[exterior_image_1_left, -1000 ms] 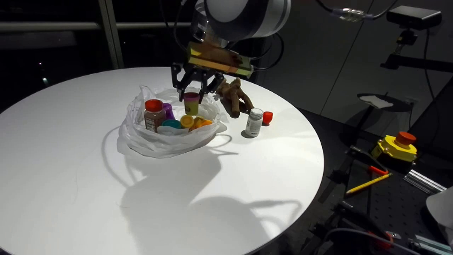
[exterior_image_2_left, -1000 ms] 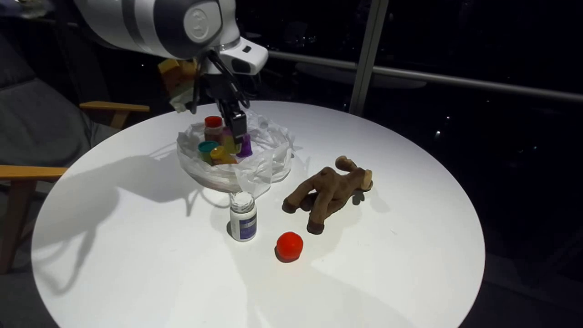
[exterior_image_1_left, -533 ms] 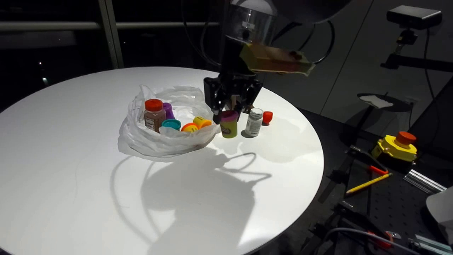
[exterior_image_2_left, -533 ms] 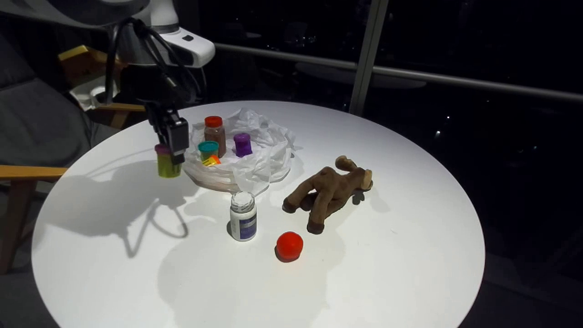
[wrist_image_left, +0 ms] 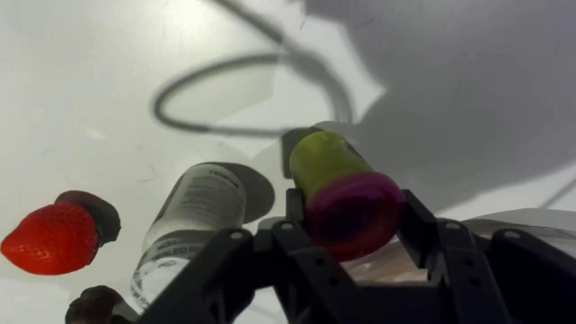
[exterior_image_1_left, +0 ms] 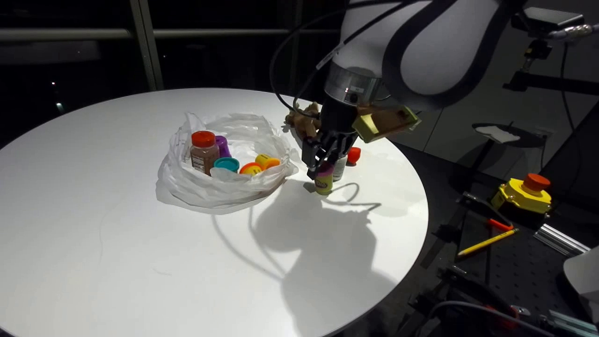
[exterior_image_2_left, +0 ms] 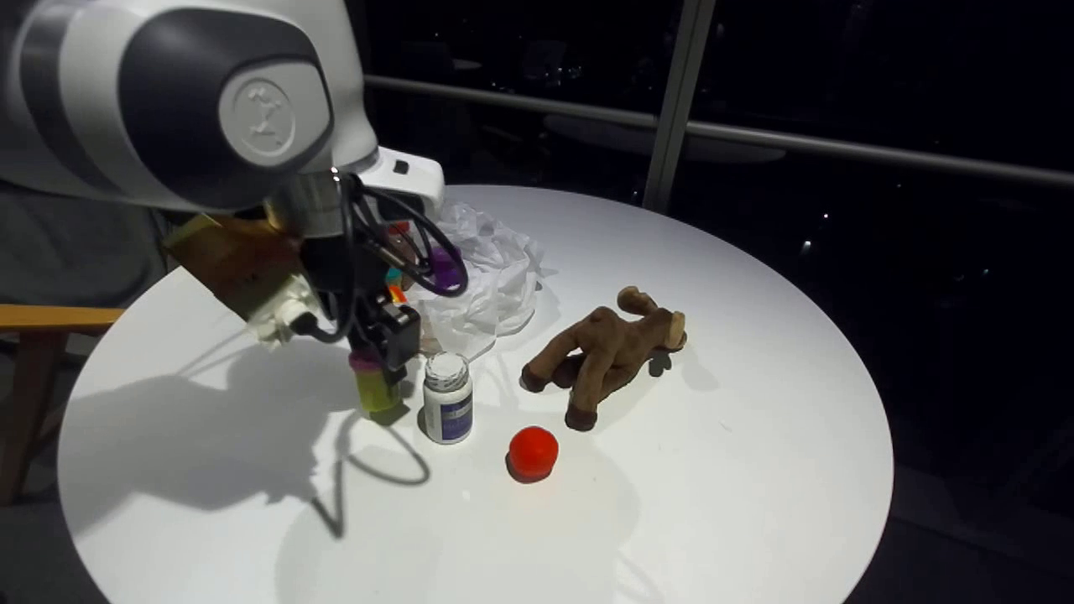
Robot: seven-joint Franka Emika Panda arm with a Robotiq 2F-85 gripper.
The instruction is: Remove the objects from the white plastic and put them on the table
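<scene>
3 views overlook the table (exterior_image_1_left: pixel 187 243), wrist's nearest.

The tub (wrist_image_left: pixel 330 166) is yellow-green with a magenta lid (wrist_image_left: pixel 355 216), the jar (exterior_image_1_left: pixel 204 155) brown with a red cap (exterior_image_1_left: pixel 203 139), the bag (exterior_image_1_left: pixel 215 191) white, the bottle (exterior_image_2_left: pixel 448 401) white and blue, the strawberry (wrist_image_left: pixel 51 238) red, the toy (exterior_image_2_left: pixel 612 346) brown

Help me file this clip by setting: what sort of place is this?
Probably a robotics lab: an exterior view shows a yellow box with a red button, likely an emergency stop, a mounted camera-like device and a dark perforated board.
</scene>
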